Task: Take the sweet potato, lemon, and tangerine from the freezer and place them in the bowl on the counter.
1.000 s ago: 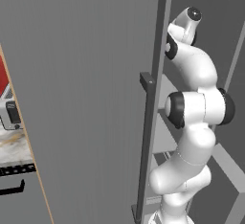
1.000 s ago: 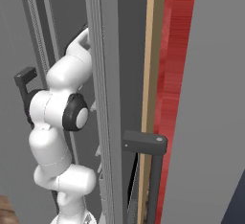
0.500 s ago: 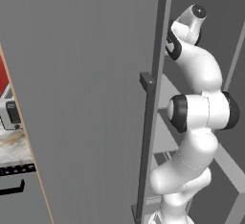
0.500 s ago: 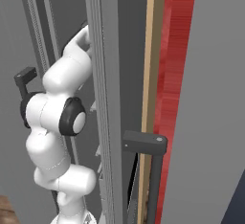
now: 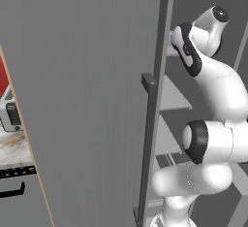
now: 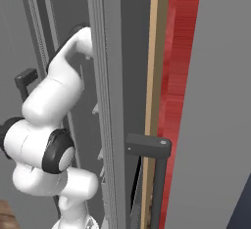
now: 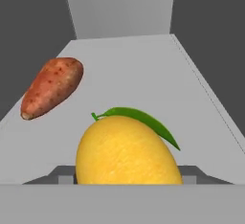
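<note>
In the hand view a big yellow lemon [image 7: 127, 153] with a green leaf lies low and close on the freezer's grey shelf [image 7: 143, 70]. My gripper [image 7: 128, 176] has a finger on each side of it and looks shut on the lemon. A reddish-brown sweet potato [image 7: 51, 87] lies farther back to the left on the same shelf. In the base views the freezer door [image 5: 87, 100] stands open, and my arm reaches past its bar handle [image 5: 147, 148] among the shelves. The tangerine and the bowl are out of view. A strip of marble counter [image 5: 12, 148] shows at far left.
The freezer's side walls [image 7: 210, 50] and back wall [image 7: 119, 7] close in the shelf. A toaster [image 5: 9, 117] stands on the counter at the far left. The open door's edge [image 6: 110, 101] and handle [image 6: 157, 174] stand close beside my arm, with a red wall strip [image 6: 181, 76] behind them.
My arm's elbow has dropped a little and shifted right while the upper link draws back out of the freezer. The door has not moved.
</note>
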